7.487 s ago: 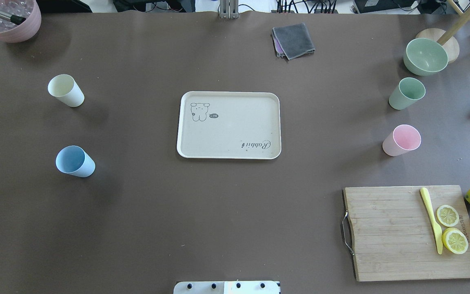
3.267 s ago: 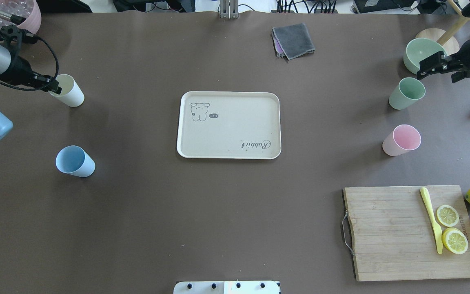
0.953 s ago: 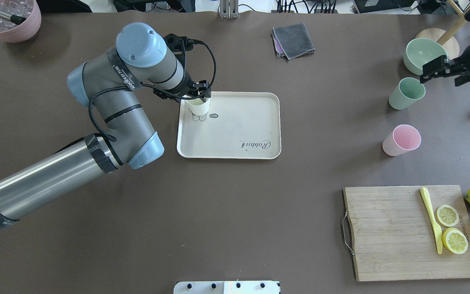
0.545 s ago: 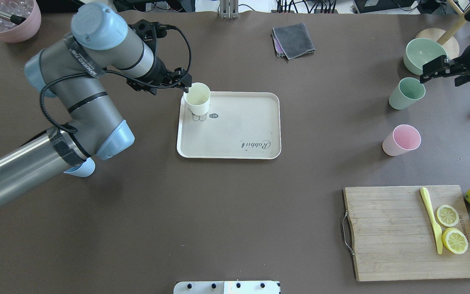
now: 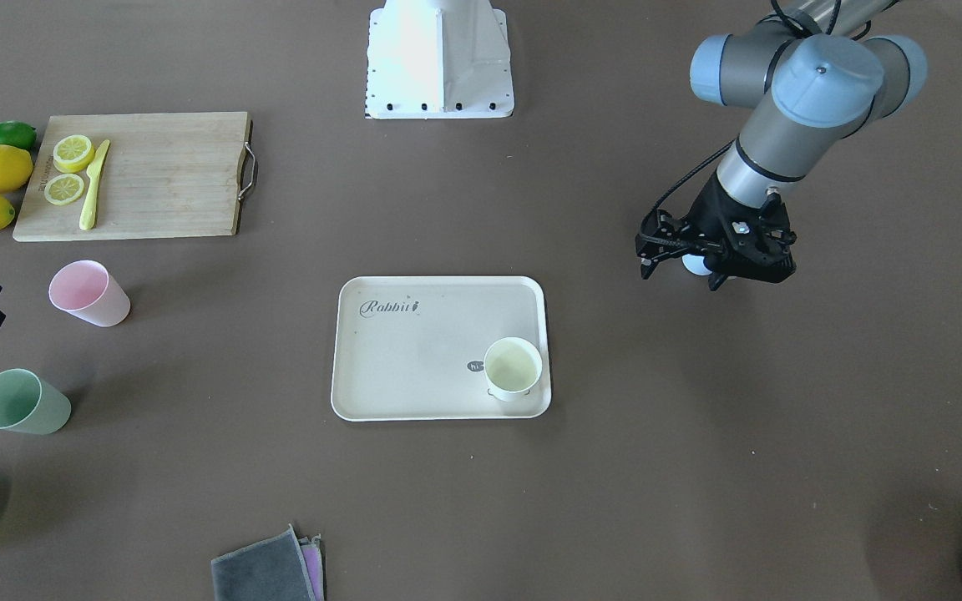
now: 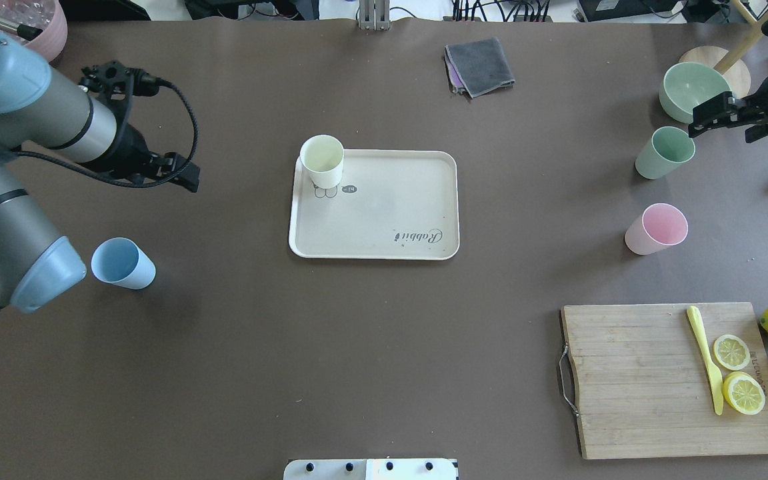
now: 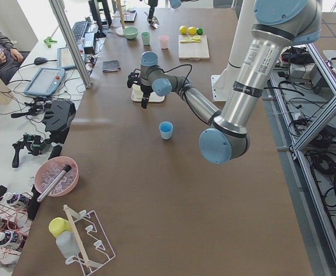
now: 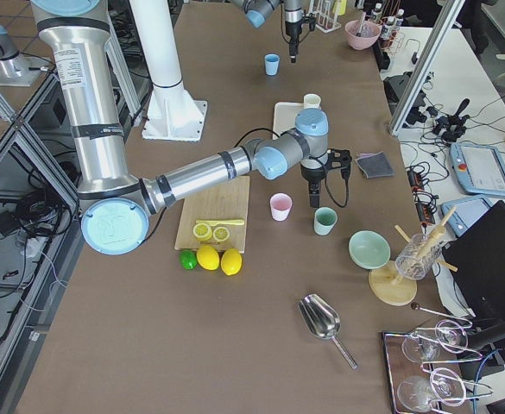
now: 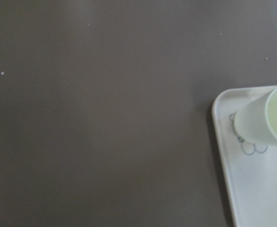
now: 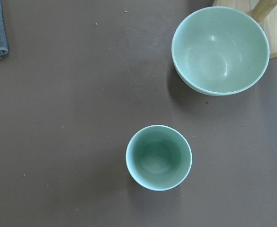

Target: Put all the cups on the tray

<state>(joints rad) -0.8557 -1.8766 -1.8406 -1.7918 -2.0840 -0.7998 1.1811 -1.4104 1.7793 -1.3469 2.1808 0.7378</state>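
The beige tray (image 6: 384, 220) lies mid-table. The cream-yellow cup (image 6: 322, 160) stands upright in the tray's corner by the rabbit drawing and also shows in the left wrist view (image 9: 263, 124). My left gripper (image 6: 183, 176) is open and empty, well left of the tray, above the table. The light blue cup (image 6: 123, 263) stands on the table near it, partly hidden behind the gripper in the front view. The sage green cup (image 6: 665, 152) and pale pink cup (image 6: 656, 229) stand at the right. My right gripper (image 6: 709, 119) hovers open above the green cup (image 10: 158, 157).
A large green bowl (image 6: 695, 91) stands just beyond the green cup. A wooden cutting board (image 6: 644, 380) with lemon slices and a yellow knife lies front right, with lemons beside it. A folded grey cloth (image 6: 479, 65) lies at the back and a mauve pot (image 6: 41, 40) back left.
My left gripper has let go of the cream-yellow cup on the tray and pulled back to the left. The right gripper has moved in above the green cup.
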